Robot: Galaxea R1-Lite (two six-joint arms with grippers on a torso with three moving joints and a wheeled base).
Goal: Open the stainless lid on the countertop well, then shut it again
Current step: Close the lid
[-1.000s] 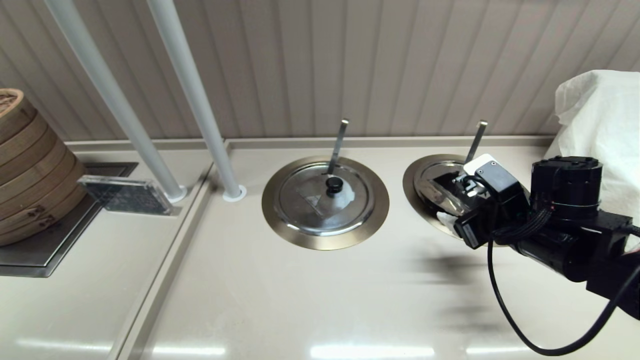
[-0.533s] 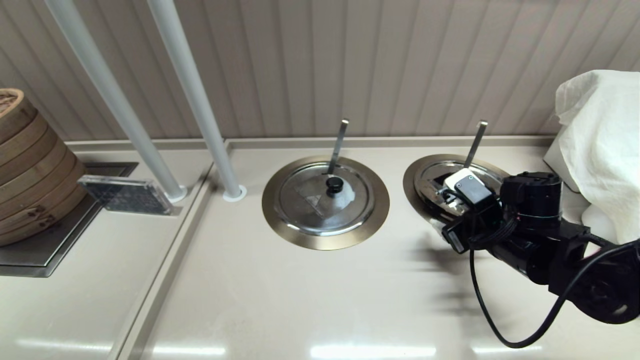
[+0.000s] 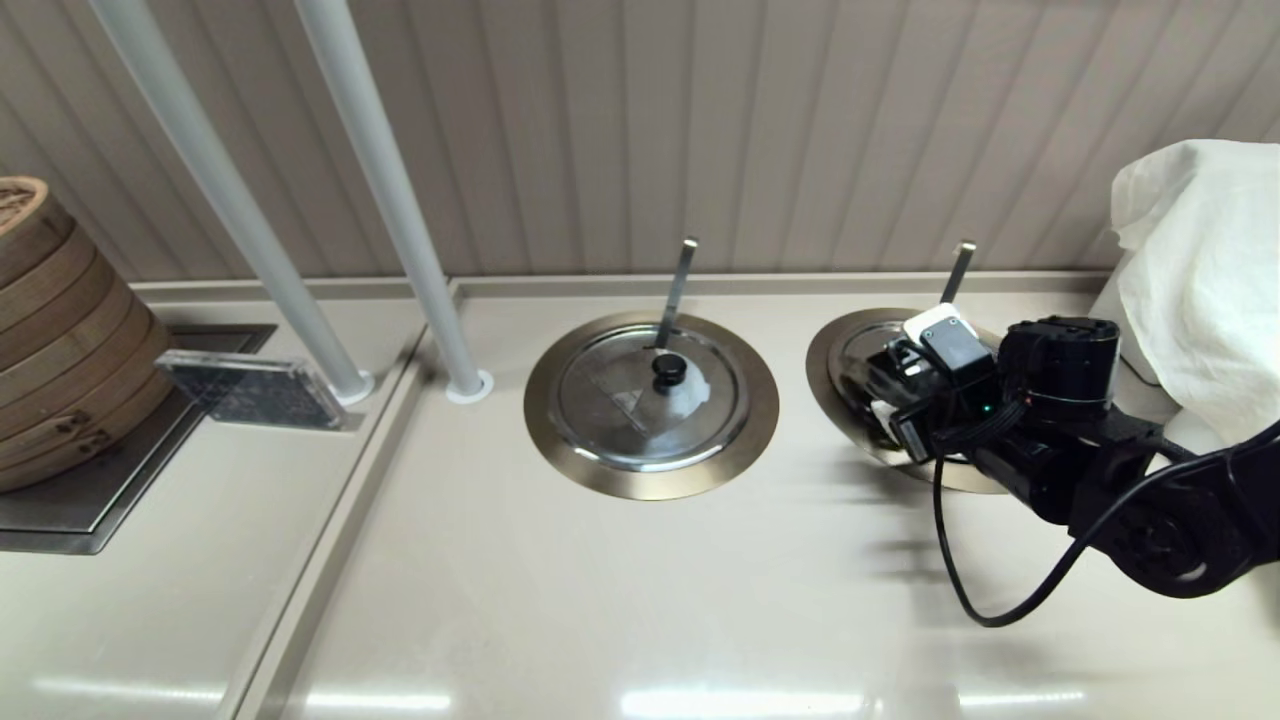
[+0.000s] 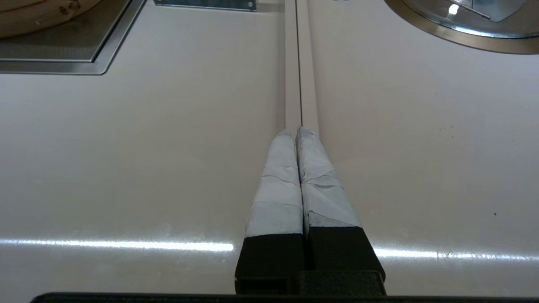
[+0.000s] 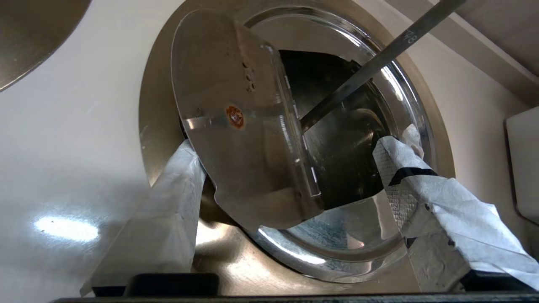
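Two round wells are sunk in the tabletop (image 3: 620,600): the countertop well (image 3: 830,375) at about 3 o'clock and a twin well (image 3: 651,480) near the middle. Each carries one lid, so two lids: the stainless lid (image 5: 236,126), and a twin lid (image 3: 625,410) with one black knob (image 3: 668,368). Two flat steel utensil handles stand up, one (image 3: 955,272) from the right well and one (image 3: 677,285) from the middle well. Two grey poles (image 3: 215,190) (image 3: 385,190) rise at 11 o'clock. One stack of bamboo steamers (image 3: 60,330) sits at 9 o'clock, one clear block (image 3: 255,390) beside it, and one white cloth (image 3: 1200,280) at 3 o'clock.
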